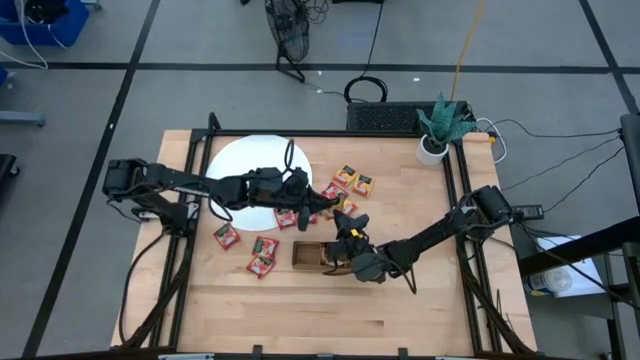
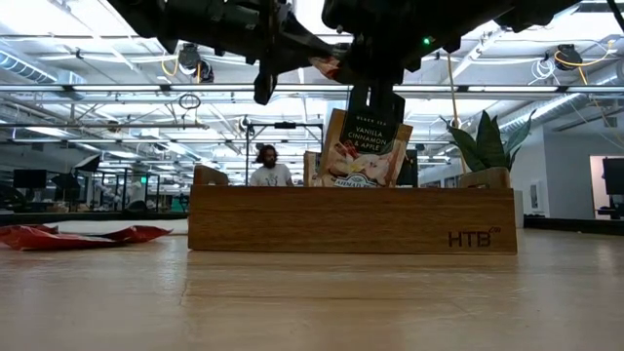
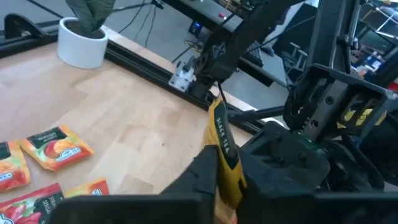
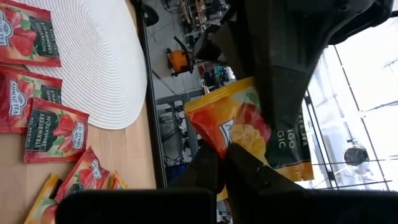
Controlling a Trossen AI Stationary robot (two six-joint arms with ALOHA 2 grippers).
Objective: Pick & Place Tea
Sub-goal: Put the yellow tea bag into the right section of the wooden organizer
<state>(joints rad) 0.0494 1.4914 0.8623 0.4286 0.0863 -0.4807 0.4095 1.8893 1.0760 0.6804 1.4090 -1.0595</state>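
Table (image 1: 400,300): wooden. Clock directions are read in the high view, with 12 at the far edge by the plant.
Left arm: reaches in from 9 o'clock, across the white disc (image 1: 245,165).
Right arm: reaches in from 3 o'clock.
Tray (image 1: 305,256): long axis runs 9 to 3. One vanilla-cinnamon sachet (image 2: 366,146) stands upright in it.
Left gripper (image 1: 316,203): just past the disc's 4 o'clock rim. In its wrist view the fingers look clamped on a sachet seen edge-on.
Right gripper (image 1: 347,228): at 4 o'clock from the left gripper, nearly touching it. Its fingers are pinched on the same sachet's lower edge.
Held sachet (image 4: 233,121): orange-yellow, raised off the table and caught between the two claws. By my reading it is shared by both.
Key relation: the tray lies at 7 o'clock from the held sachet, just beside and below it. The right gripper is the nearer one.
Loose sachets: red ones (image 1: 262,255) at 9 o'clock from the tray; orange ones (image 1: 353,181) at 12.
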